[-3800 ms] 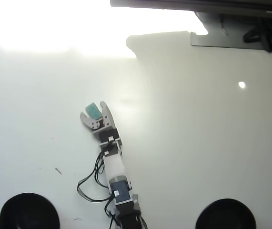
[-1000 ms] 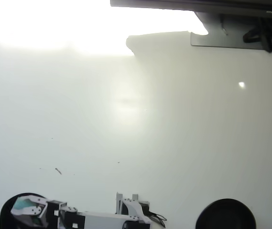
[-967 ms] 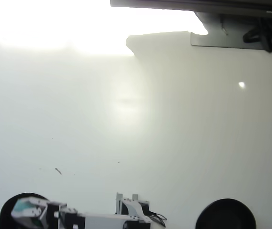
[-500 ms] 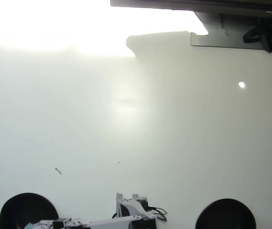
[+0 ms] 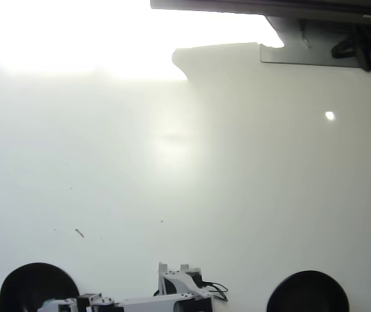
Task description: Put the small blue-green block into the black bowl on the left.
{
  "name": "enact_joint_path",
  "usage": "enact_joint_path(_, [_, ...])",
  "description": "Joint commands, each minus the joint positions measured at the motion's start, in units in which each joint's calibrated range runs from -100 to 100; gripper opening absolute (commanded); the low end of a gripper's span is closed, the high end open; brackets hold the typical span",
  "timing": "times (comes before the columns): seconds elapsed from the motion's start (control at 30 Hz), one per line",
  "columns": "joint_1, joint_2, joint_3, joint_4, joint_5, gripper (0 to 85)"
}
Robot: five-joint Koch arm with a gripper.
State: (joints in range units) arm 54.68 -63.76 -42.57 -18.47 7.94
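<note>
While unreadable, monitor lettering (image 5: 370, 17) (blurred).

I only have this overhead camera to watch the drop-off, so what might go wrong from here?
1. The pincer sits at the bottom edge of the frame over the near part of the left black bowl; the small blue-green block cannot be made out, so neither a release nor a landing in the bowl can be confirmed.
2. The arm lies low beside the bowl; swinging back might nudge it.
</note>
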Motion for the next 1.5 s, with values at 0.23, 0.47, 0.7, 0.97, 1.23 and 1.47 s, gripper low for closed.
enact_joint_path(0.23, [-0.68,3.08,2.73,1.89,0.78,14.1])
enact_joint_path(0.47, [-0.49,4.58,5.51,1.97,0.88,24.5])
enact_joint_path(0.7, [-0.78,6.61,9.2,1.81,1.22,35.5])
enact_joint_path(0.97, [-1.37,4.79,10.87,-0.22,1.22,38.2])
enact_joint_path(1.23, [-7.08,2.65,19.18,-6.78,1.32,38.3])
enact_joint_path(1.47, [-14.9,-4.21,19.74,-10.11,1.17,38.3])
